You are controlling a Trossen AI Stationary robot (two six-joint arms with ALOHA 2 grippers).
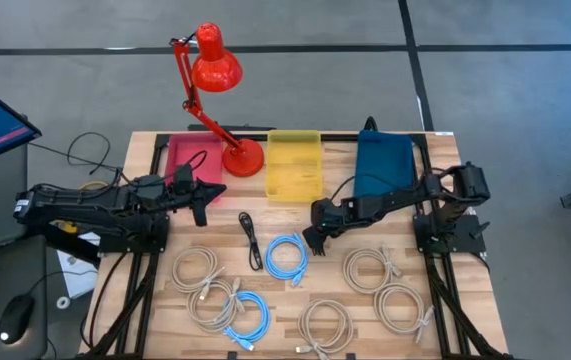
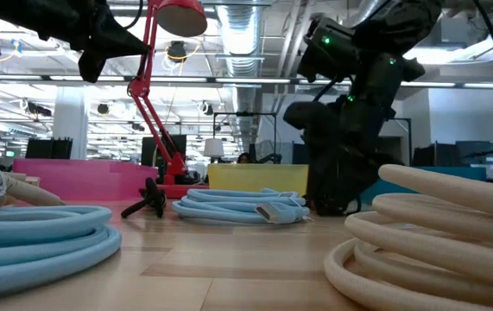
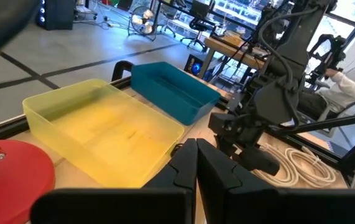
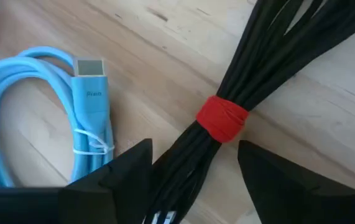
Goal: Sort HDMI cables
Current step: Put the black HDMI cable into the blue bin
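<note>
red lamp (image 1: 215,70), pink bin (image 1: 180,160), yellow bin (image 1: 294,165), blue bin (image 1: 383,160)

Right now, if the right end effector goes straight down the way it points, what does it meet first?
Most likely the black cable bundle with a red tie: the open right end effector straddles it, with the light blue coiled cable beside.

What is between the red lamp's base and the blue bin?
In the high view, the yellow bin sits between the red lamp's base and the blue bin, all along the table's far edge.
</note>
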